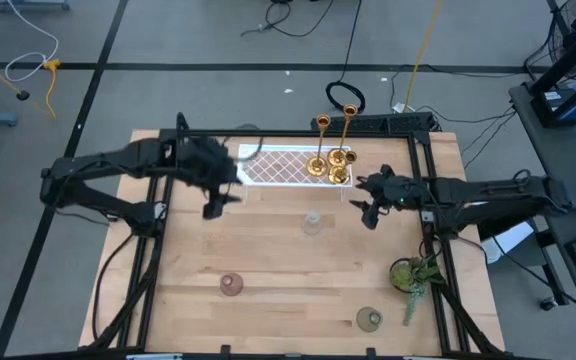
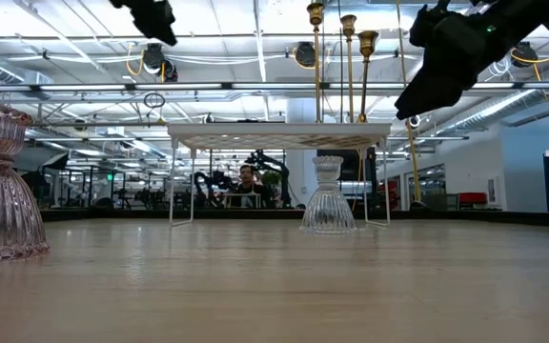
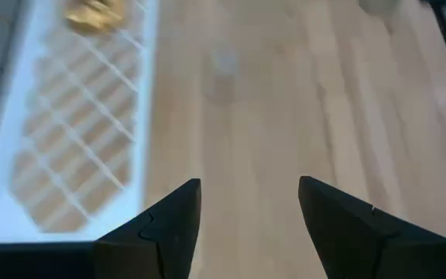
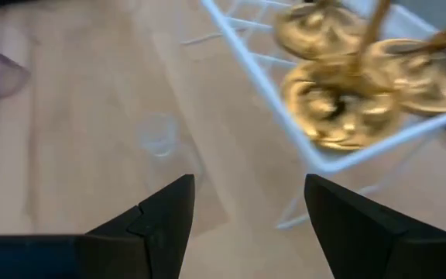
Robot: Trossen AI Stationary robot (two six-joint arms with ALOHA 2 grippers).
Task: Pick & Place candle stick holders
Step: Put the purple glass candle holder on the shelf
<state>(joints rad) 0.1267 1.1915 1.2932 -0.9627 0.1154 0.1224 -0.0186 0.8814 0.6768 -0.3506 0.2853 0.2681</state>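
Observation:
Three gold candlesticks (image 1: 330, 160) stand by their round bases on the right end of the white lattice tray (image 1: 273, 166), also in the right wrist view (image 4: 347, 89). A clear glass cup (image 1: 313, 222) stands on the table's middle, a pink cup (image 1: 230, 285) near the front left, a green cup (image 1: 370, 319) near the front right. My left gripper (image 1: 220, 200) is open and empty, above the table by the tray's left end. My right gripper (image 1: 366, 200) is open and empty, just right of the tray and the clear cup.
A green leafy plant (image 1: 413, 275) stands at the table's right edge. Black frame rails run along the table's sides. Bare wood lies between the cups. In the low view a person shows in the room beyond the table (image 2: 246, 181).

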